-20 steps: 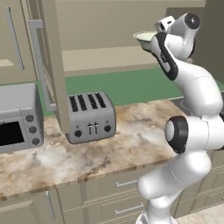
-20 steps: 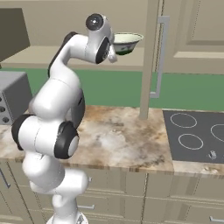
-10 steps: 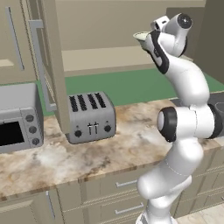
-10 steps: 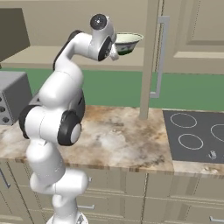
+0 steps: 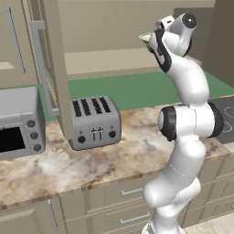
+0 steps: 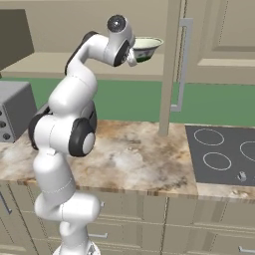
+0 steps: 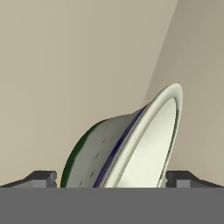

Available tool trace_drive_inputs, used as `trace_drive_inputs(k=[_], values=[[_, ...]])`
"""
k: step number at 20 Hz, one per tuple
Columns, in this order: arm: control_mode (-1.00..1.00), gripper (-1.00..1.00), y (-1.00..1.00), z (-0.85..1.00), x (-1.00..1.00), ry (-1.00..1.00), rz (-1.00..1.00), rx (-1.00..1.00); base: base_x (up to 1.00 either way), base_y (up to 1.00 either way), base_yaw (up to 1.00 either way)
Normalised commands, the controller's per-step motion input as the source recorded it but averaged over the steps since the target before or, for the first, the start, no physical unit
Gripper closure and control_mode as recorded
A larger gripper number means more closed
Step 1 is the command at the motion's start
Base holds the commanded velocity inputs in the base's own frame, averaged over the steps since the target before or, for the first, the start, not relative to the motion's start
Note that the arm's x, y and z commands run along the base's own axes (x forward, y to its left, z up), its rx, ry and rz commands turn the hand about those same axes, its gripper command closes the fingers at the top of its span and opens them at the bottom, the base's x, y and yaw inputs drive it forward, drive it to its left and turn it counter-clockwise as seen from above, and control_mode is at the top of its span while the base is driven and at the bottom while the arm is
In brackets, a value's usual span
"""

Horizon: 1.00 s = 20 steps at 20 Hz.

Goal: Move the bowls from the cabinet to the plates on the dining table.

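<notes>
One bowl (image 6: 146, 48), cream inside and whitish outside with a dark green base, sits between the fingers (image 7: 111, 177), which stand spread wide on either side of it; whether they press on it cannot be told. It is raised high beside the open cabinet (image 6: 174, 69) door, well above the marbled counter (image 5: 59, 169) that carries the toaster (image 5: 93, 122).

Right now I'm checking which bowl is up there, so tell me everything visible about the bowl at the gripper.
The bowl is round and deep, cream inside, whitish outside with a dark green base, with a pale flared rim, glazed like ceramic. It sits upright in the open cabinet, high above the counter. The gripper has its jaws spread wide on either side of it; contact cannot be judged. In the hand view it appears tilted.
</notes>
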Motion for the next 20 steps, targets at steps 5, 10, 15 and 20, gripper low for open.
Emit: trace_drive_inputs(k=[5, 10, 15, 20], values=[[-1.0, -1.0, 0.0, -0.08, 0.04, 0.0, 0.0, 0.02, 0.0, 0.0, 0.0], [-1.0, -1.0, 0.0, -0.06, 0.01, -0.02, 0.0, 0.01, 0.0, 0.0, 0.0], [-1.0, 1.0, 0.0, -0.11, 0.0, -0.06, 0.0, 0.0, 0.0, 0.0, 0.0], [-1.0, 1.0, 0.0, -0.13, 0.0, -0.01, 0.0, 0.0, 0.0, 0.0, 0.0]])
